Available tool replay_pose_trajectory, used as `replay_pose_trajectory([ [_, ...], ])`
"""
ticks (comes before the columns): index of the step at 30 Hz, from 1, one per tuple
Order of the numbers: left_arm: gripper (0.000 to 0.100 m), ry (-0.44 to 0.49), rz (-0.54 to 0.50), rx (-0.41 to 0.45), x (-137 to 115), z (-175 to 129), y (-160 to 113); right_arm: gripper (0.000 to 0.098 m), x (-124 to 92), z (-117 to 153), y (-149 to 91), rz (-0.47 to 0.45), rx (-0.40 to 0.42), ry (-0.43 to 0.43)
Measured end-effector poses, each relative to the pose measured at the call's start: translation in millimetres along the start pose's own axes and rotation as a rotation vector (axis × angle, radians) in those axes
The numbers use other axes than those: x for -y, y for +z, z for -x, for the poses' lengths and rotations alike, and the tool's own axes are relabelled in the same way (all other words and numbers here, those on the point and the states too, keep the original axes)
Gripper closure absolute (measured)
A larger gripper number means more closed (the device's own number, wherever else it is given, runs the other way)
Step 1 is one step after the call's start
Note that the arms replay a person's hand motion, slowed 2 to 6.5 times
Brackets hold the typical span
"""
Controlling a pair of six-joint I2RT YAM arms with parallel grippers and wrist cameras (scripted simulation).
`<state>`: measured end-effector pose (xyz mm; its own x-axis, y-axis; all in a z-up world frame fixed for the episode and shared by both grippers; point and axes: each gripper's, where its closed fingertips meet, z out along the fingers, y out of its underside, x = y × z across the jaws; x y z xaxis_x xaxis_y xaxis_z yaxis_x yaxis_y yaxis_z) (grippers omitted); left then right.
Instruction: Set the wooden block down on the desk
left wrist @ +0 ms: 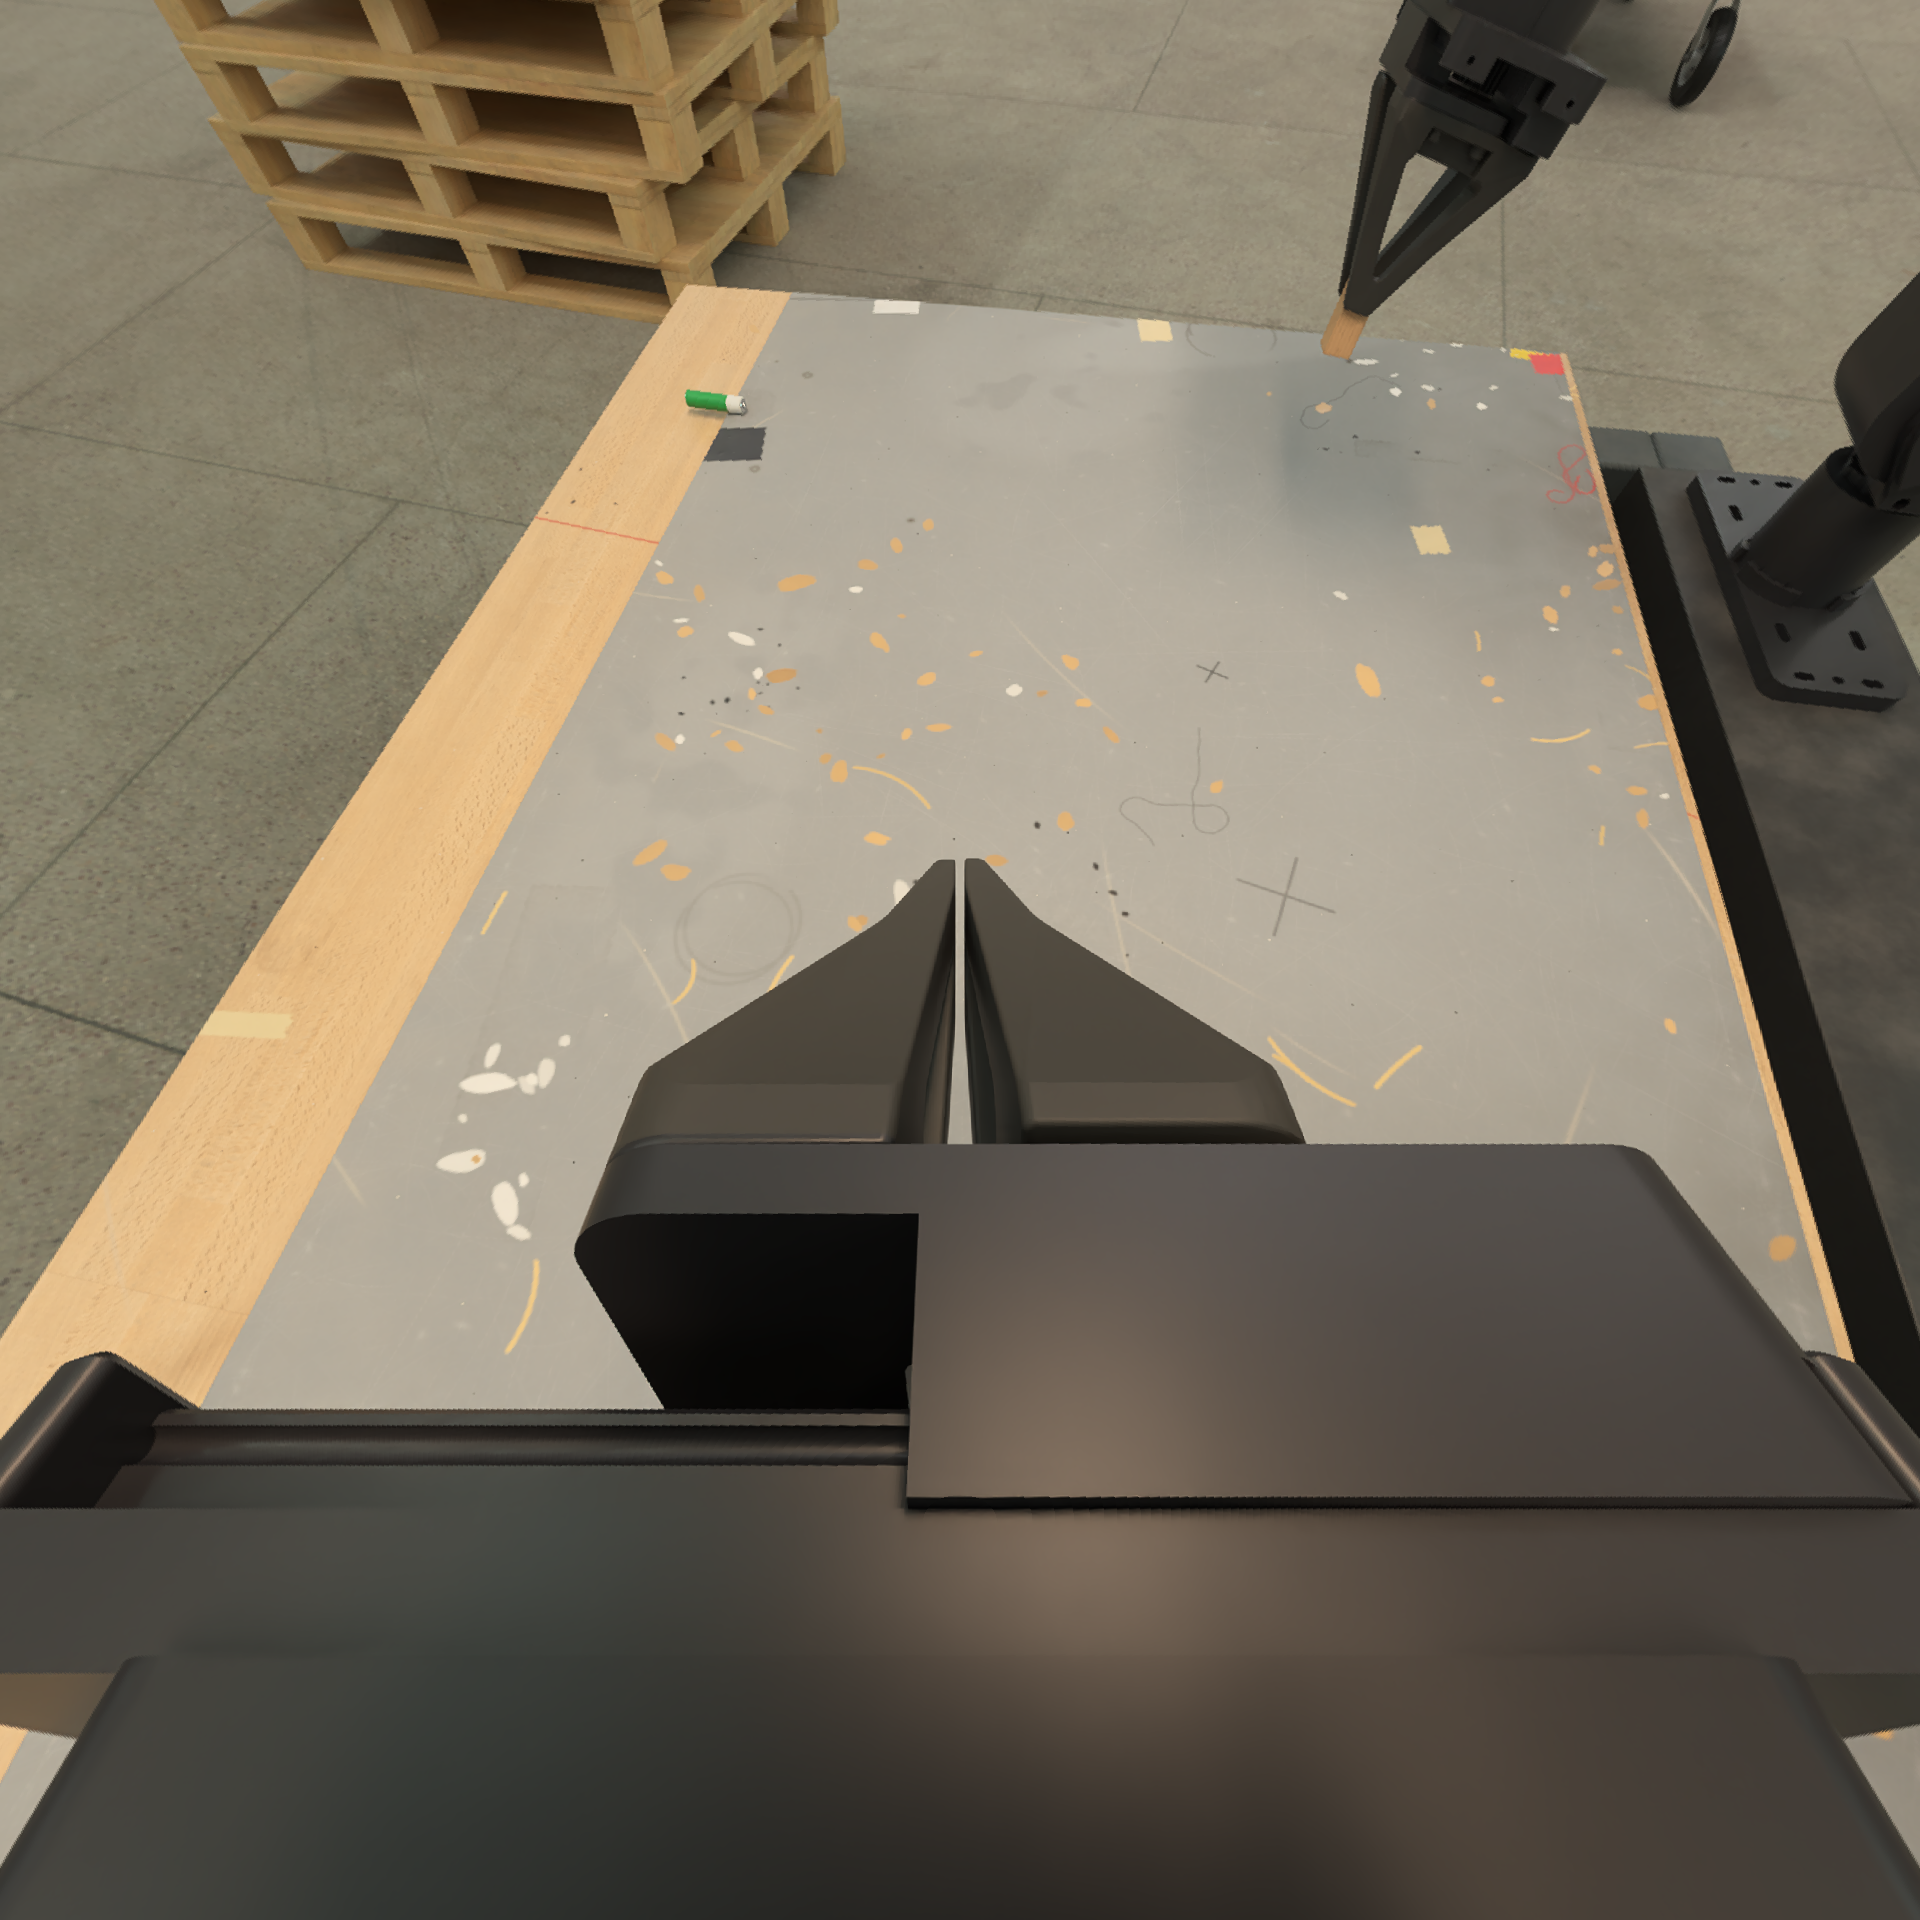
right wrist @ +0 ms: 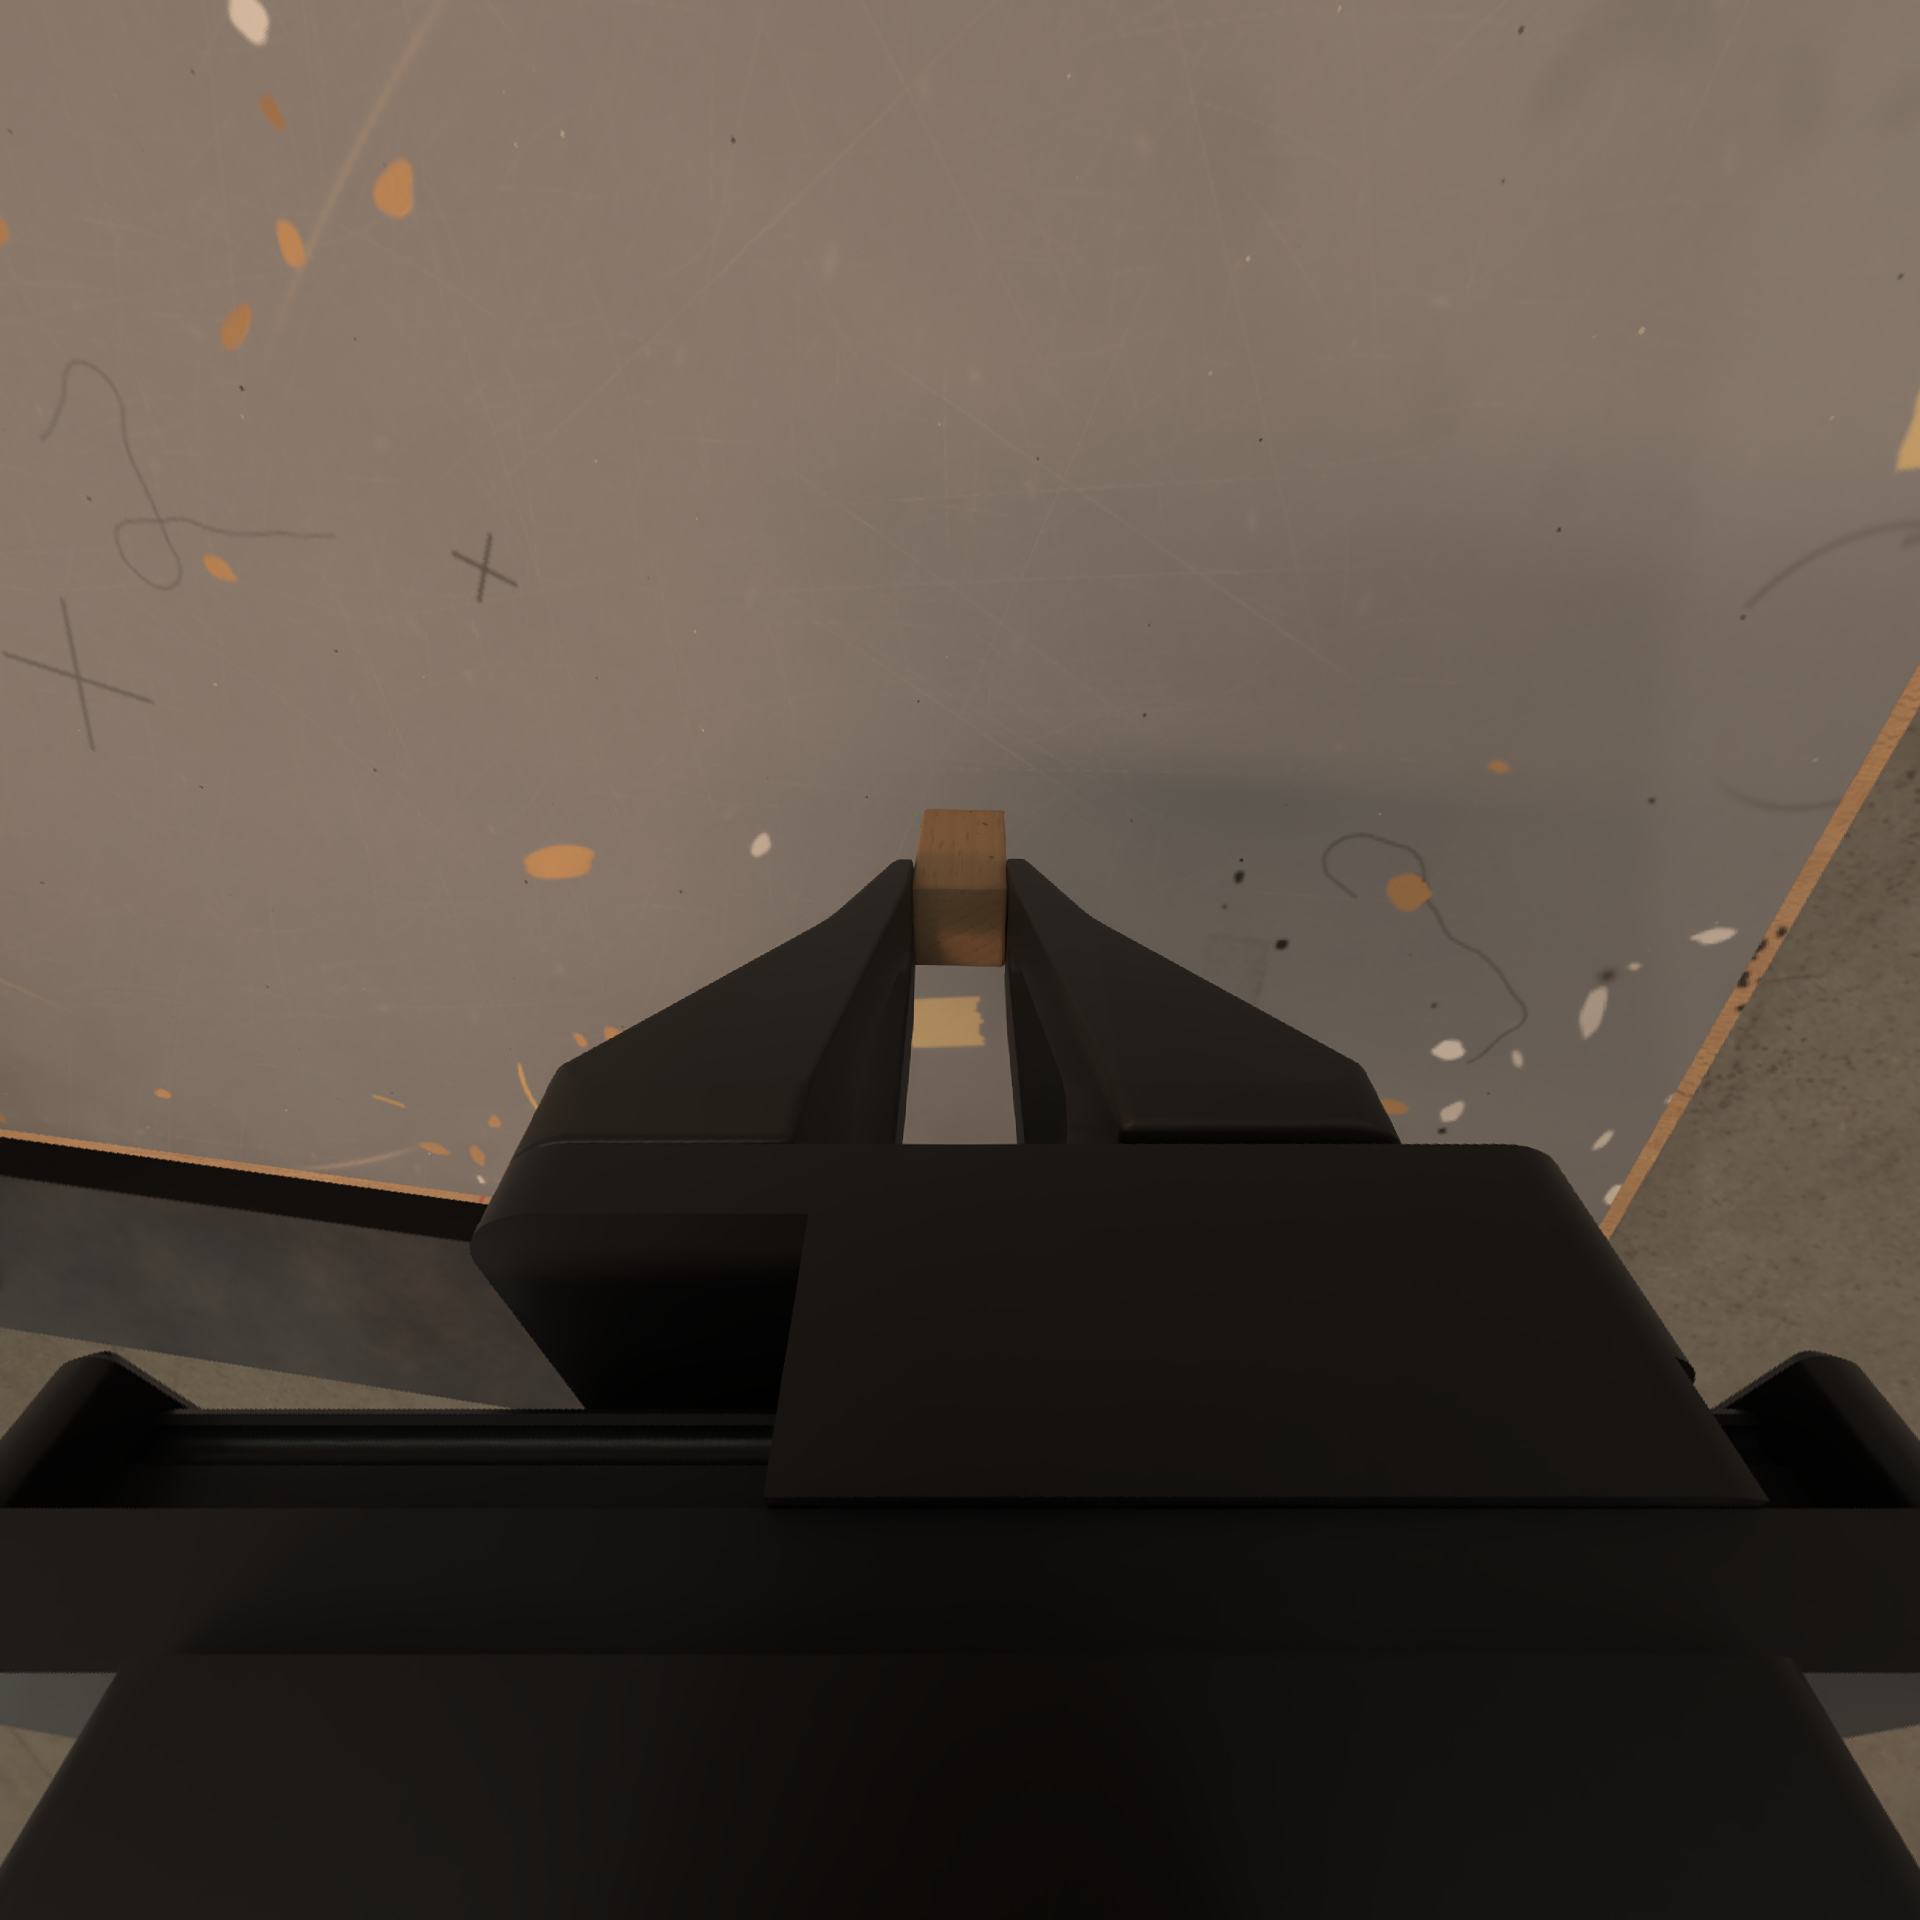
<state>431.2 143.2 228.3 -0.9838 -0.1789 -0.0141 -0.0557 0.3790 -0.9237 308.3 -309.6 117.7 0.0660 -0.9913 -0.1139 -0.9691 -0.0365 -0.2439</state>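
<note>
A small light wooden block (right wrist: 961,894) is pinched between the tips of my right gripper (right wrist: 961,878), which points down over the grey paint-flecked desk top (right wrist: 1039,416). In the left wrist view the same block (left wrist: 1342,330) hangs from the right gripper (left wrist: 1356,294) at the far right of the desk (left wrist: 1039,582), just above the surface or touching it; I cannot tell which. My left gripper (left wrist: 959,864) is shut and empty, low over the near middle of the desk.
A small green cylinder (left wrist: 715,401) lies on the desk's wooden left border, far side. A stack of wooden pallets (left wrist: 520,135) stands on the floor beyond. The right arm's base (left wrist: 1808,582) sits right of the desk. The desk edge (right wrist: 1704,997) runs close to the block's right.
</note>
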Motion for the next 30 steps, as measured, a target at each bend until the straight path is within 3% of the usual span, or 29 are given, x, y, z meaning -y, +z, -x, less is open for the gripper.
replay_pose_trajectory([
  [30,0.099,-0.001,0.000,-0.001,0,0,0,0.0834,-27,6,34,0.109,-0.008,-0.001],
])
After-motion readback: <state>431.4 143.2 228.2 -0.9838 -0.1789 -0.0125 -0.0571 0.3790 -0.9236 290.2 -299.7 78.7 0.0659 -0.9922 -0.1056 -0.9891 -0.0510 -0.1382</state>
